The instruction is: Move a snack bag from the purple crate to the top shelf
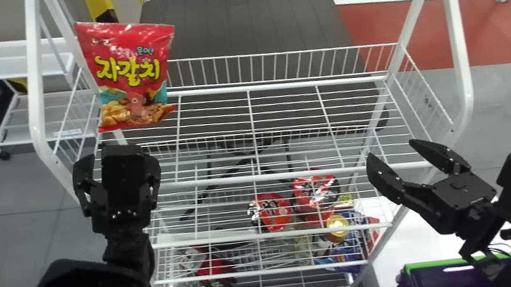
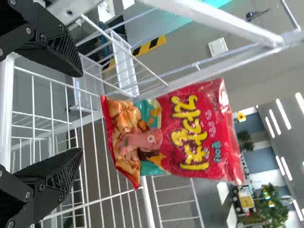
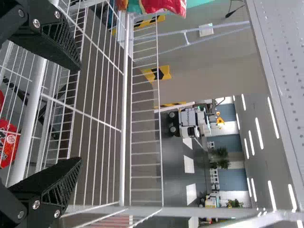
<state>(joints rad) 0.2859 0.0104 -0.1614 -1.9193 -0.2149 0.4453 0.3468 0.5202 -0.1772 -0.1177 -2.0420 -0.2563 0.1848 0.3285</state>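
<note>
Bag (image 1: 132,75) stands upright at the left end of the top shelf (image 1: 277,83). The left gripper (image 1: 117,160), near it, is open and empty; the right gripper (image 1: 391,149), also open, hangs by the shelf's right end.

Head view steeply downward, wrist views nearer, rack (image 1: 260,178) in all.
</note>
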